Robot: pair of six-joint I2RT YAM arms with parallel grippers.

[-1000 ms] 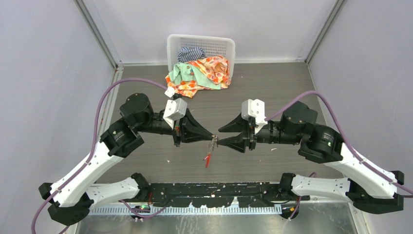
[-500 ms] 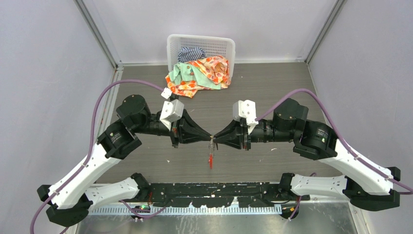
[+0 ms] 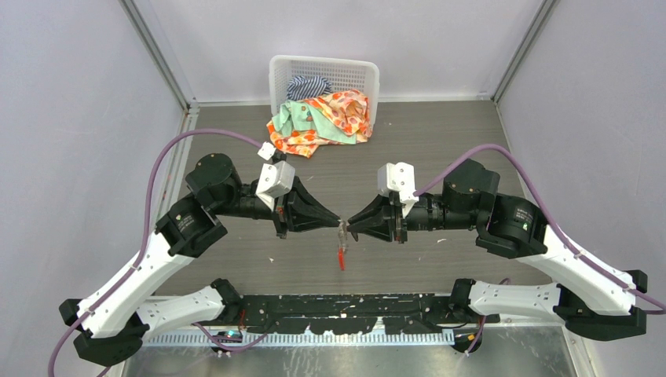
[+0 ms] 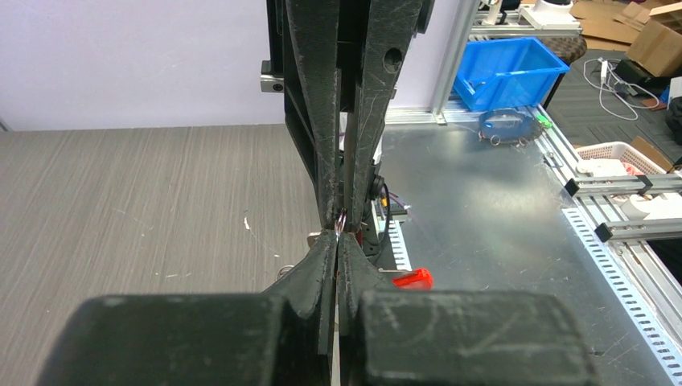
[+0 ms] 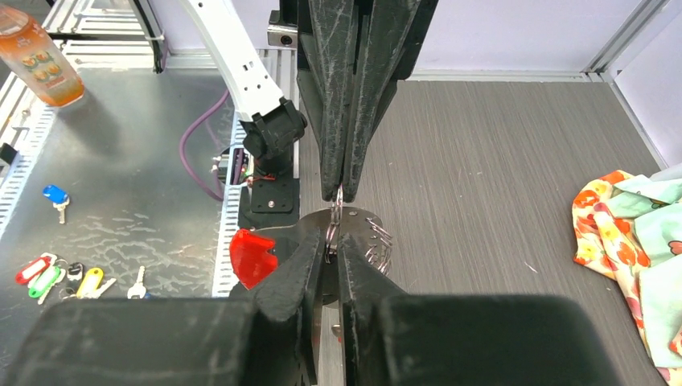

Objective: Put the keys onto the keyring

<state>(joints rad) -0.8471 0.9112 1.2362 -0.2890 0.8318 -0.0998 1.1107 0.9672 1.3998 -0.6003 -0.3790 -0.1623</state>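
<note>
Holding the grey metal keyring (image 5: pixel 371 240), with its fan of silvery pieces and long red tag (image 5: pixel 251 256), up over the table, your left gripper (image 3: pixel 338 222) and right gripper (image 3: pixel 351 228) both pinch its wire. Threading apparently remains: the loose keys are nowhere visible.

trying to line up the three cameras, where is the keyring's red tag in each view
Top external: red tag at centre, just below where the left claw and right claw meet.
Left wrist: low, right of centre, beside the left claw's tips.
Right wrist: left of centre, beside the right claw's tips.
Shared landmark: the keyring pinched where both claws' tips meet.
</note>
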